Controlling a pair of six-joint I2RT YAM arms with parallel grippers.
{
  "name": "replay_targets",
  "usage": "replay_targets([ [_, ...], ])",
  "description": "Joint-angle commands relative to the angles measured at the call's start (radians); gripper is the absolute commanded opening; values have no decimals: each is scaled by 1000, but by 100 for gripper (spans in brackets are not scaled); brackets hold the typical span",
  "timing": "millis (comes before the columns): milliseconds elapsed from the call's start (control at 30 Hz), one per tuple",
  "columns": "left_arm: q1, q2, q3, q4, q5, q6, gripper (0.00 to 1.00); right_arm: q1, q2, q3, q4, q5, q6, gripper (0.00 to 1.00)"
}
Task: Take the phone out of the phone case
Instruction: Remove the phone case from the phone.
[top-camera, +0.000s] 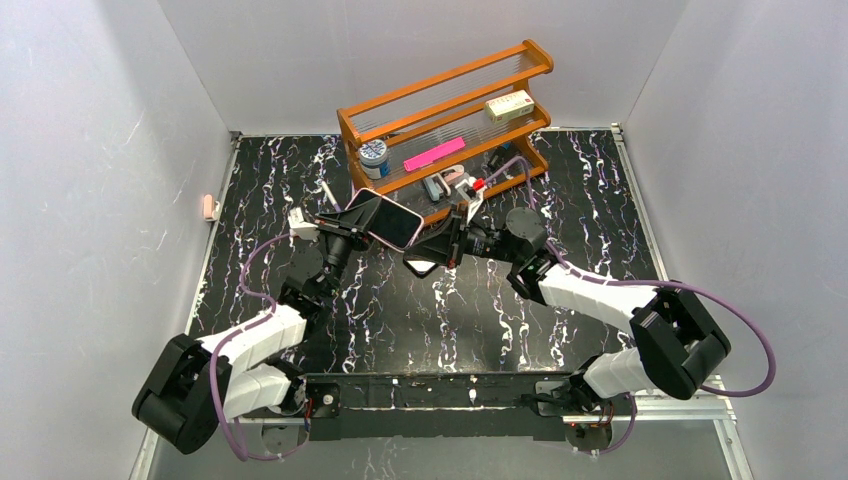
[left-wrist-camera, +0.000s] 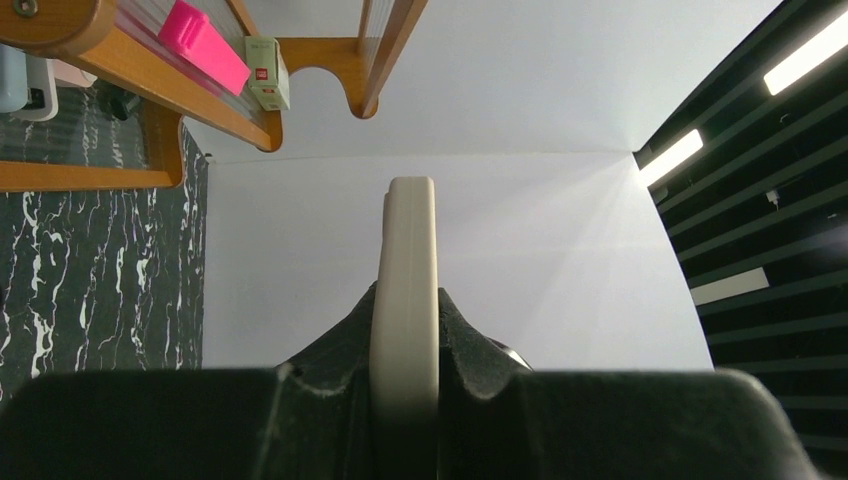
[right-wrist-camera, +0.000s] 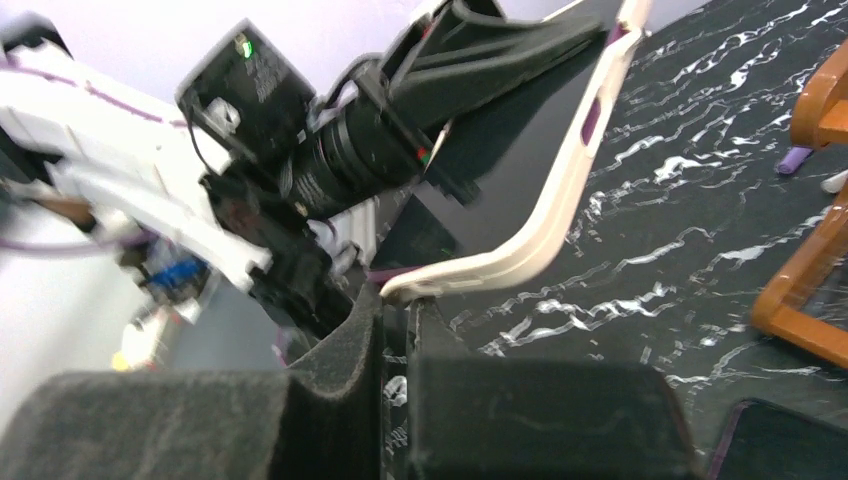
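**Phone not out yet, one corner of the case is coming off**

Both arms reach out from the near edge of the table (top-camera: 400, 320) and meet in the middle, up in the air. The left hand (left-wrist-camera: 405, 325) is closed tight on the phone case (left-wrist-camera: 405, 260). From its own camera you see the case edge-on, a thin cream strip standing straight up between the two black fingers.

Just beside it, the right hand (right-wrist-camera: 395, 310) is closed too. It pinches one corner of the case. At that corner the cream rim bends away in a curve, so the case looks like it is starting to peel off.

The phone (top-camera: 383, 217) is inside the case, held tilted above the table and not touching it. Its screen is dark and shiny. The case is cream, soft enough to bend, and has a small purple-edged hole in its side.

So the job is only begun, I think. One corner is loose. The other corners have to come free, and then the phone has to come out.

Far at the back stands a wooden shelf (top-camera: 350, 130) with small things on it, one a pink bar (top-camera: 433, 154).
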Motion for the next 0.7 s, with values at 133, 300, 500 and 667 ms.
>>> replay_targets([
  [133,-44,3,55,5,165,1,0,23,57,107,-217,10,-438,1],
  [300,-20,6,67,7,241,55,0,6,58,117,-258,53,-435,1],
  [500,88,-6,66,4,363,153,0,-26,6,67,-278,32,-356,34],
  [667,172,27,70,4,496,191,0,-44,-69,9,-302,24,-320,59],
])
